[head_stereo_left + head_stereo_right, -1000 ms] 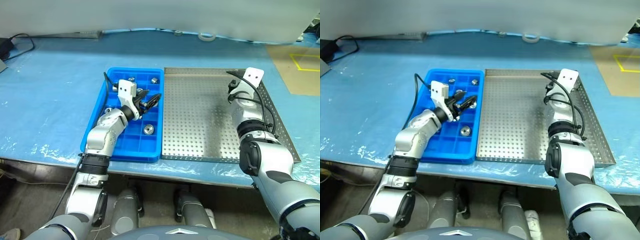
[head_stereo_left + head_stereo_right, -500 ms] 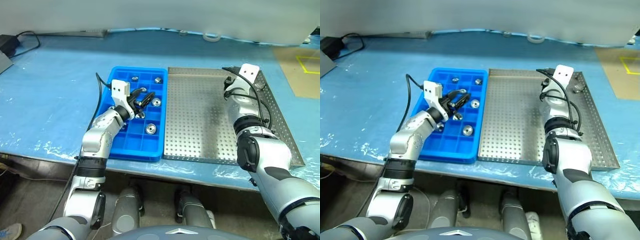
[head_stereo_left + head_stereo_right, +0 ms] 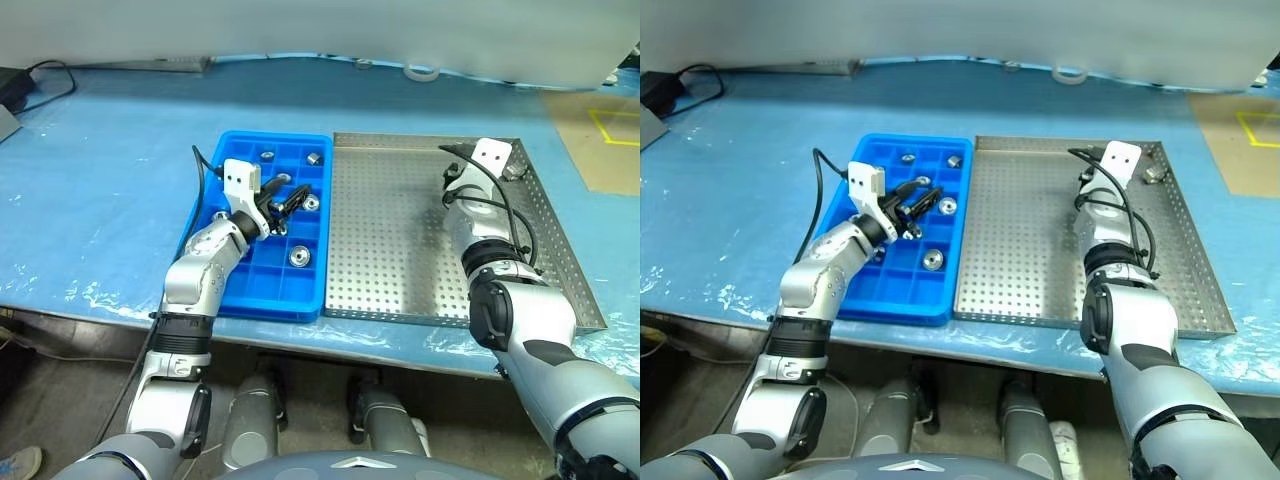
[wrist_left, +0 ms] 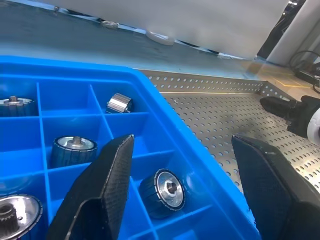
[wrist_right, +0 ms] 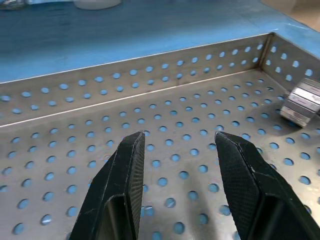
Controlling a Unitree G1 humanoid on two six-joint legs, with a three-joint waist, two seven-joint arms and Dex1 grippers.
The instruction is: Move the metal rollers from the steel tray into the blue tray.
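My right gripper (image 5: 175, 165) hangs open and empty over the steel tray (image 5: 150, 85), one roller (image 5: 301, 106) nearby; my left gripper (image 4: 185, 185), also open and empty, overlooks filled blue tray (image 4: 165, 120) cells. Possibly no writing anywhere.

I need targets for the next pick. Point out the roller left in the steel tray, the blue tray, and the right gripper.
roller (image 5: 301, 106): right wrist view, on its shiny side.
blue tray (image 3: 196, 227): left eye view, on its left rim.
right gripper (image 5: 181, 150): right wrist view, midway between its open fingertips.

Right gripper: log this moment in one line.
right gripper open, empty | over steel tray | roller in far corner
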